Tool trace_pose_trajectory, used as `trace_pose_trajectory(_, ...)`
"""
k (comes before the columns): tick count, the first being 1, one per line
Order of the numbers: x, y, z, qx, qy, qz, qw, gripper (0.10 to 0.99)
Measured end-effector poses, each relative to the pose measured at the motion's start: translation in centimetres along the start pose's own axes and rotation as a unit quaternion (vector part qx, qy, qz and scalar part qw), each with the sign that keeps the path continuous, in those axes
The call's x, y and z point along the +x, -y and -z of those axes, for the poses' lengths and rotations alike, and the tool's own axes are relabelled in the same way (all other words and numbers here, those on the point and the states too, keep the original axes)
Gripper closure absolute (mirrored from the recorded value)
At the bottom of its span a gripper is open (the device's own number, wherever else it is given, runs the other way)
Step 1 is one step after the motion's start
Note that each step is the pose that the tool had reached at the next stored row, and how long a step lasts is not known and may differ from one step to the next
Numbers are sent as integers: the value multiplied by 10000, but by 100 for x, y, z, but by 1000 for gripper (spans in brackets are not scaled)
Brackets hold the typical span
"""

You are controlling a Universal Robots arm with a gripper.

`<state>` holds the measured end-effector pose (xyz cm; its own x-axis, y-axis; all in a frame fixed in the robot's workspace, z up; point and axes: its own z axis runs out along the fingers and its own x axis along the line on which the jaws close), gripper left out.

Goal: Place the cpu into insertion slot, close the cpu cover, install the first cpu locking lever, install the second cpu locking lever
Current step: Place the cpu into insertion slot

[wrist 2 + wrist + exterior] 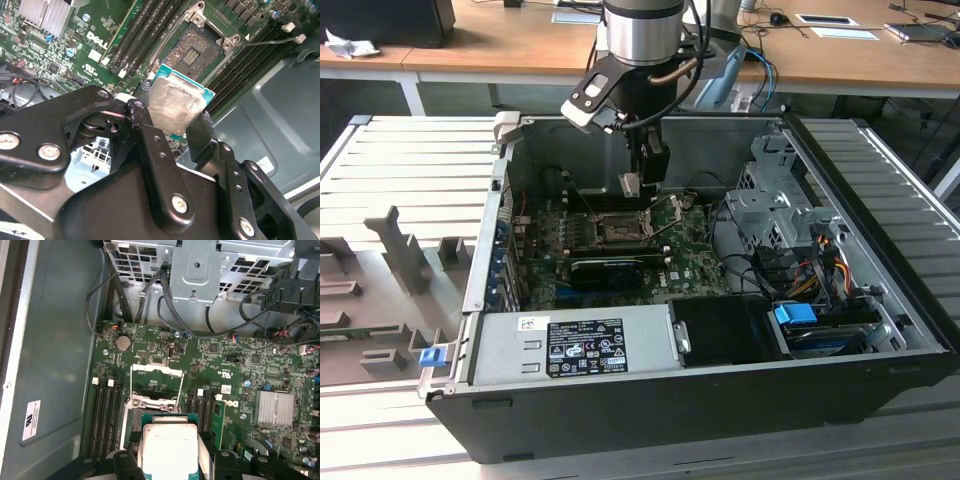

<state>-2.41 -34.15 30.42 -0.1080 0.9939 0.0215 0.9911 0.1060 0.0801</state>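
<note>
My gripper [642, 178] hangs inside the open computer case, shut on the cpu [631, 184]. In the second wrist view the cpu [176, 106] shows its silver-grey top and green edge, clamped between two black fingers [146, 131]. It hovers above the board, close to the insertion slot [192, 50] but apart from it. The slot's dark recessed centre is bare. In the first wrist view the cpu [170, 450] covers much of the insertion slot [150, 403]. Beyond the slot the cpu cover [157, 369] stands swung open, and two thin wire levers [131, 390] are raised.
Memory slots [105, 415] flank the socket on both sides. A black graphics card [605, 268] lies nearer the case front, with the power supply [570, 345] past it. A metal drive cage [780, 210] and cables fill the exterior view's right. A finned heat sink [274, 408] sits on the board.
</note>
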Motion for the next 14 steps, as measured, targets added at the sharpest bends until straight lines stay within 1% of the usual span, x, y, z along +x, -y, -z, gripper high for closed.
trace_pose_trajectory(5,0,0,0,-5,18,-229,9997,553)
trace_pose_trajectory(14,0,0,-1,-10,36,-450,9990,553)
